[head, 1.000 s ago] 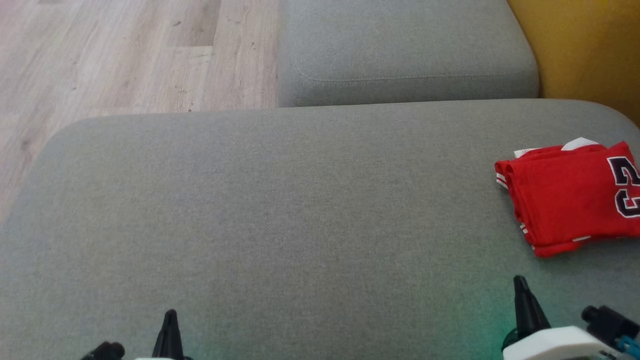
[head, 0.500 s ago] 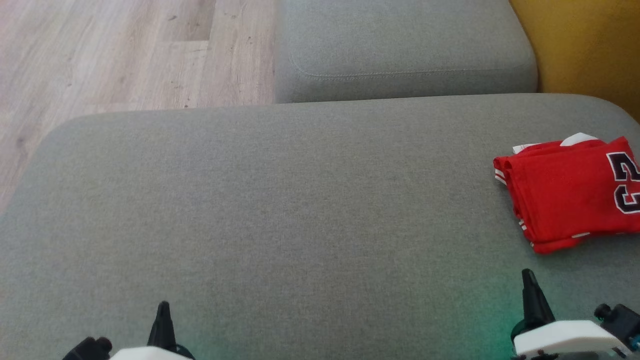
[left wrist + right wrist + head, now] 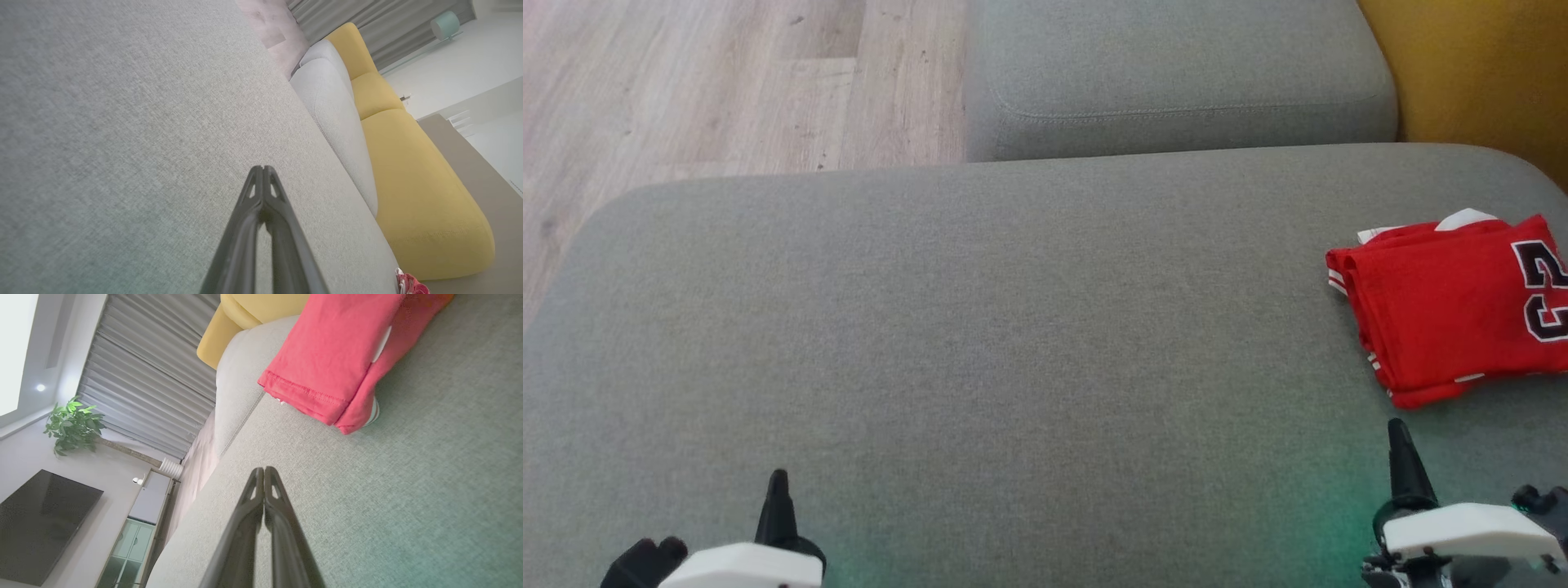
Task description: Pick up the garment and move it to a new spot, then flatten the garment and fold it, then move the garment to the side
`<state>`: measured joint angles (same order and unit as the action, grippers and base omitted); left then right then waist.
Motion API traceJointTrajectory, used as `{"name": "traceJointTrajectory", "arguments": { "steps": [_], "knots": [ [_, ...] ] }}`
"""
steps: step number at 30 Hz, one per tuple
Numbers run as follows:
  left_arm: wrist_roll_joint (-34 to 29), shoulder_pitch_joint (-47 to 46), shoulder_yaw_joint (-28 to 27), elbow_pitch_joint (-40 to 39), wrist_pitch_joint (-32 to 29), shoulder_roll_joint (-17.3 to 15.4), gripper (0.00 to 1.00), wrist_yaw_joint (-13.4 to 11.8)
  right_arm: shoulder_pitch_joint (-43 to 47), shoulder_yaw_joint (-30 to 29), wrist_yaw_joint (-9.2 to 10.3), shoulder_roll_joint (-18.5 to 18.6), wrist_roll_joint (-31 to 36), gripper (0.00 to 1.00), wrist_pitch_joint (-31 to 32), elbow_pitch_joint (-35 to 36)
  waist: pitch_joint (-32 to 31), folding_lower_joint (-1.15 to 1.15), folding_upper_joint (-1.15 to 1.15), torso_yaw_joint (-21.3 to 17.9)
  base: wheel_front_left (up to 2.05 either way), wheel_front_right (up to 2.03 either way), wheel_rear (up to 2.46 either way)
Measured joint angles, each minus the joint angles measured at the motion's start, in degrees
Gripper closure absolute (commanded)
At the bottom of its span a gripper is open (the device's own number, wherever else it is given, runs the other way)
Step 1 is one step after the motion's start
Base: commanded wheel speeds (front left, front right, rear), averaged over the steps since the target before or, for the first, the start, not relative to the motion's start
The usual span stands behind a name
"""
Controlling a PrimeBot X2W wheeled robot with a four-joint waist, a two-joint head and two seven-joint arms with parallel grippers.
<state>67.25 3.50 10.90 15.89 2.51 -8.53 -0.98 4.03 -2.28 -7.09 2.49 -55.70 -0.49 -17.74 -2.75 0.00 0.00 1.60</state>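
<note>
1. Checking tools first: left gripper [image 3: 262,175] has its two dark fingers pressed together at the tips, pinching nothing. In the left wrist view it hangs over bare cushion.
2. Right gripper [image 3: 264,475] is likewise pressed together and holds nothing.
3. Folded red jersey with white trim and a dark number [image 3: 1445,310] lies flat at the right end of the wide grey fabric sofa cushion [image 3: 980,327], part cut off by the head view's edge.
4. Versus a second ago, I see the whole head view shifted, so the camera moved. The jersey's spot on the cushion is unchanged. Both grippers reach further into the view, with more white wrist shell showing.
5. Pose: both arms are low at the bottom edge, fingers pointing up the view. The right one is near the jersey's near edge but apart from it; the left is well apart.
</note>
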Motion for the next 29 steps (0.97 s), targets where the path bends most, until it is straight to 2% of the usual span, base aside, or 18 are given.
{"name": "traceJointTrajectory", "arguments": {
  "steps": [29],
  "knots": [
    [13.0, -2.7, -7.6, 0.0, -4.4, 2.8, 1.00, 4.1, -3.8, -2.5, 0.00, 0.0, -18.7, 1.00, 3.4, 0.7, 1.5, 0.00, 0.00, -0.8, 0.00, 0.00, 0.00]
  ]
}}
